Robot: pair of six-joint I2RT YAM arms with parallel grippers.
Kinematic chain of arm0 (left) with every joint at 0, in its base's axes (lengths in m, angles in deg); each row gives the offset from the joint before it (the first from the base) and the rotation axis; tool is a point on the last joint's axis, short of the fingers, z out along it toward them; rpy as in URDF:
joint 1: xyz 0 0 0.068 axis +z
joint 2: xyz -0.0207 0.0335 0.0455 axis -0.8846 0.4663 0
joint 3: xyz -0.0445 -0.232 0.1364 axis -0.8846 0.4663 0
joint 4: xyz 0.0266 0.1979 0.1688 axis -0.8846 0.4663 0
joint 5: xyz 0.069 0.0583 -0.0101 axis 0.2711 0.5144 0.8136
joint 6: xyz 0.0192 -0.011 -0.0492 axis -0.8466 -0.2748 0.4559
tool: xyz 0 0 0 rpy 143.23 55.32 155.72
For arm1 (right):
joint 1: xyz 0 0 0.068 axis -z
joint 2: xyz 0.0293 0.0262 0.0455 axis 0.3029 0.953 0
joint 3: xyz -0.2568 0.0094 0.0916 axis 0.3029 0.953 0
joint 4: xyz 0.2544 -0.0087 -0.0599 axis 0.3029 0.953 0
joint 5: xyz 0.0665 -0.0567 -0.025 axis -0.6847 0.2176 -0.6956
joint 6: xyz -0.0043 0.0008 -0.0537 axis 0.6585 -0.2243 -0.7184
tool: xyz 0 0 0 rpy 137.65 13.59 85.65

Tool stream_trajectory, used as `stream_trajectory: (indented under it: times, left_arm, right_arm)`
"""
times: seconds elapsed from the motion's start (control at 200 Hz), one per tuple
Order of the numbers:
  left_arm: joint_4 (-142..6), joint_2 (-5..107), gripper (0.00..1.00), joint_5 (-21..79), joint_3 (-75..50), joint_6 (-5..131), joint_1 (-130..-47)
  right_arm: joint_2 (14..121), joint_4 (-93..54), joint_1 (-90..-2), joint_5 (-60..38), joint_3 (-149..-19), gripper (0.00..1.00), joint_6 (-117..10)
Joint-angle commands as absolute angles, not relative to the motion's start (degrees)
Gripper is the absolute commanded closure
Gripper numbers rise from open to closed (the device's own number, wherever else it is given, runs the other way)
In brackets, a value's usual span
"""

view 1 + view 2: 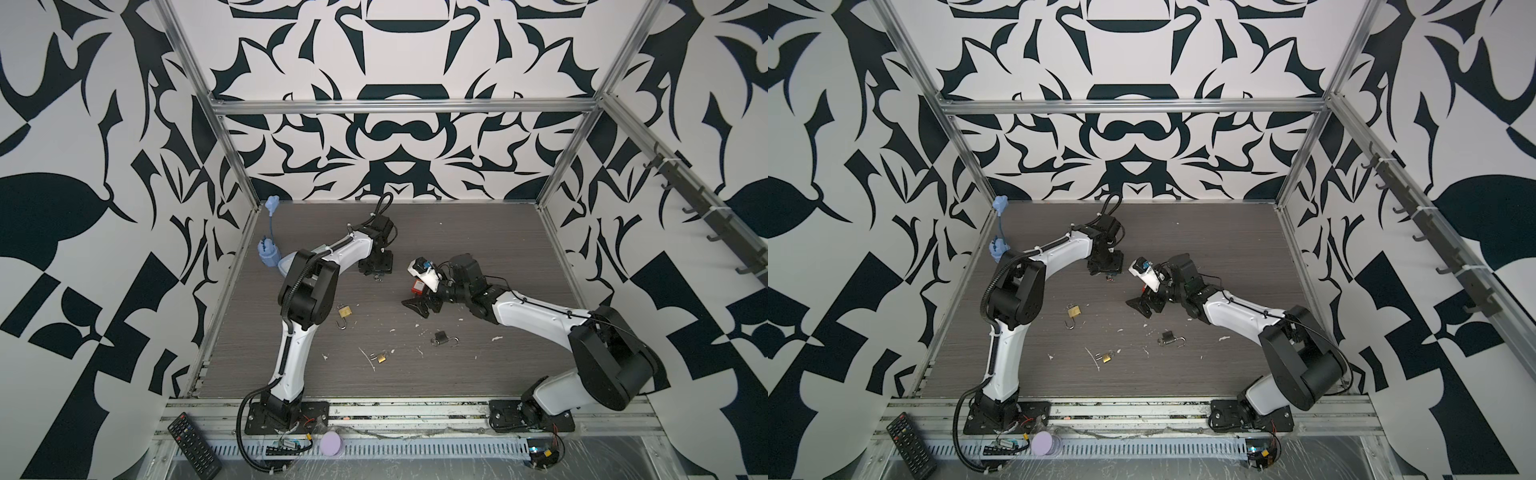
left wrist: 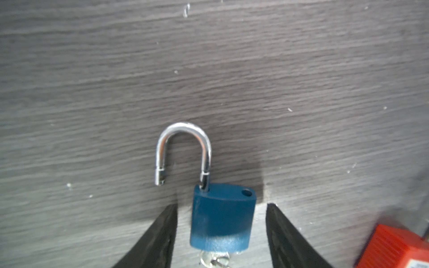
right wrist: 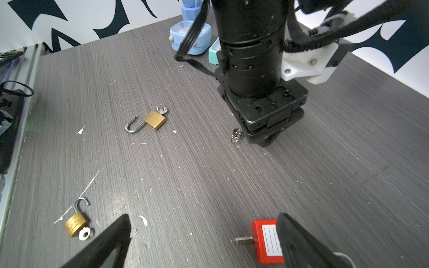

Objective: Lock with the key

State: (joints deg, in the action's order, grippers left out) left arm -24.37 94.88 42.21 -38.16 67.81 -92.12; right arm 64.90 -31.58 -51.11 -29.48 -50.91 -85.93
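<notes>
Left claw (image 2: 222,205): open, fingers either side of blue padlock (image 2: 220,220) body w/ small gap each side, no contact. Padlock lies flat on tabletop (image 2: 301,69), mid-area toward the back wall; shackle (image 2: 183,127) swung open; key (image 2: 214,258) sits in the keyway. Right claw (image 3: 204,215): wide open, empty, well above red padlock (image 3: 264,241) nearby.

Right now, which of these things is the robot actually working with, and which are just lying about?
In the job: blue padlock with open steel shackle, between the left jaws; silver key in its base; red padlock with white label, by the right jaws.
Lying about, for now: two brass padlocks; small black padlock; black remote control; pale blue plastic toy; lilac disc.
</notes>
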Motion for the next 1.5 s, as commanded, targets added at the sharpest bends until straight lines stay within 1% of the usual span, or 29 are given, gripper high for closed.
stream_trajectory:
  times: [0.0,0.155,0.235,0.39,0.65,0.835,1.155,1.195,1.24,1.275,1.395,1.45,1.465,1.495]
  left_arm:
    - [-22.13,97.46,0.38,42.87,-38.61,67.44,-92.41]
    - [-22.12,98.23,0.39,43.36,-38.56,67.00,-92.39]
    - [-22.13,98.93,0.43,43.36,-38.70,66.99,-92.49]
    - [-22.13,99.83,0.45,43.38,-38.99,66.58,-92.69]
    - [-20.90,99.76,0.51,44.64,-38.93,65.65,-93.12]
    - [-19.62,99.44,0.50,48.77,-38.67,64.58,-94.37]
    - [-19.11,99.14,0.51,48.24,-37.42,67.30,-94.78]
    - [-19.14,99.19,0.53,48.22,-37.37,67.35,-94.81]
    - [-19.14,99.22,0.59,48.25,-37.37,67.61,-94.79]
    - [-19.14,99.22,0.62,48.23,-37.34,67.84,-94.78]
    - [-19.13,98.83,0.66,48.22,-37.38,68.03,-94.76]
    - [-19.29,98.20,0.70,48.23,-37.33,67.80,-94.77]
    - [-19.38,97.91,0.71,48.25,-37.25,67.71,-94.78]
    - [-19.68,97.28,0.75,48.38,-37.26,67.10,-94.73]
  right_arm:
    - [63.94,-32.41,-51.36,-29.21,-51.79,0.01,-86.22]
    - [63.99,-32.41,-51.34,-29.03,-51.92,0.01,-86.22]
    - [64.07,-32.41,-51.32,-28.94,-51.97,0.01,-86.22]
    - [64.20,-32.41,-51.34,-28.77,-52.01,0.01,-86.35]
    - [64.50,-32.42,-51.30,-28.50,-52.41,0.01,-86.70]
    - [64.51,-32.41,-51.30,-28.55,-52.72,0.01,-86.92]
    - [64.11,-32.33,-51.38,-28.59,-52.73,0.01,-87.05]
    - [64.08,-32.35,-51.42,-28.59,-52.72,0.01,-87.04]
    - [63.99,-32.33,-51.38,-28.59,-52.73,0.01,-87.03]
    - [63.87,-32.24,-51.42,-28.50,-52.72,0.01,-87.04]
    - [63.39,-32.35,-51.42,-27.77,-52.72,0.01,-87.05]
    - [62.78,-33.88,-51.39,-26.20,-52.72,0.01,-85.80]
    - [62.45,-34.93,-51.35,-24.50,-52.65,0.01,-84.50]
    - [61.84,-36.94,-51.31,-22.48,-52.53,0.00,-82.10]
